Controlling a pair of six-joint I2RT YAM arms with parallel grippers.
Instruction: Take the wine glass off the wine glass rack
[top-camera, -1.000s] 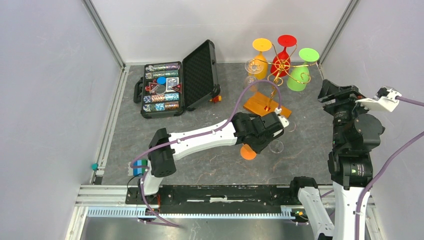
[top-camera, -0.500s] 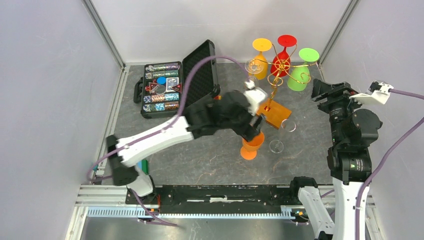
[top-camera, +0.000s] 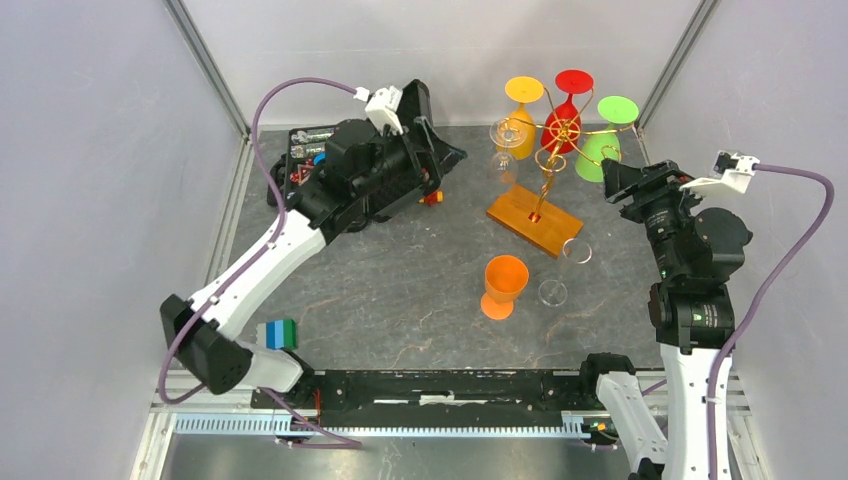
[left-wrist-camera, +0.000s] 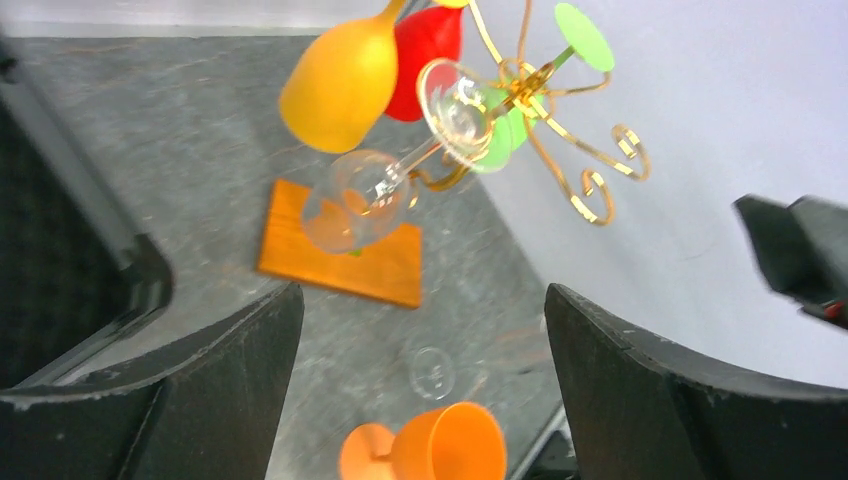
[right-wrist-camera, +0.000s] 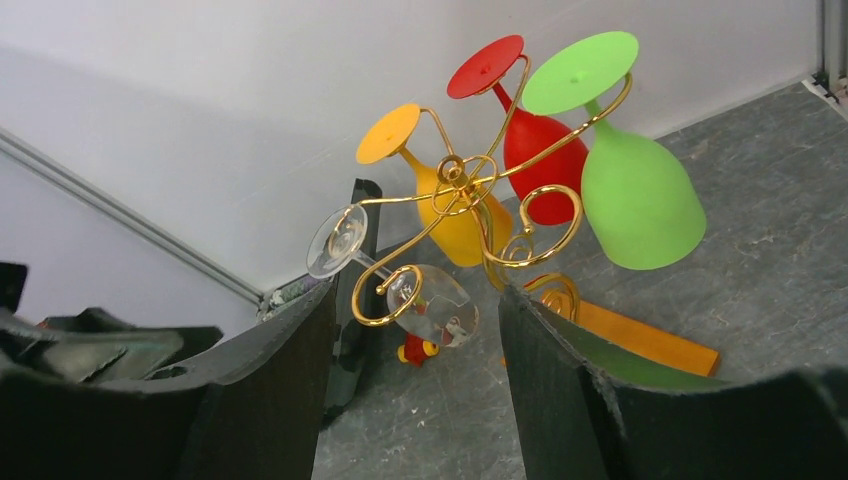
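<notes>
The gold wire wine glass rack (top-camera: 548, 160) stands on its orange-brown base (top-camera: 534, 220) at the back right. A yellow (top-camera: 516, 138), a red (top-camera: 563, 132), a green (top-camera: 596, 160) and a clear wine glass (top-camera: 503, 140) hang upside down from it. An orange glass (top-camera: 503, 285) and a clear glass (top-camera: 560, 275) stand on the table in front of the base. My left gripper (top-camera: 440, 150) is raised by the black case, open and empty, looking at the rack (left-wrist-camera: 560, 160). My right gripper (top-camera: 612, 180) is open and empty just right of the rack, with the clear hanging glass (right-wrist-camera: 435, 305) between its fingers' line of sight.
An open black foam-lined case (top-camera: 350, 170) with small items lies at the back left. A small red and yellow piece (right-wrist-camera: 418, 350) lies by the case. Grey walls close in the back and both sides. A blue and green block (top-camera: 278, 333) sits near the left arm's base.
My left gripper opened, left the orange glass standing on the table, then rose and swung back left to the case. My right gripper edged left toward the rack.
</notes>
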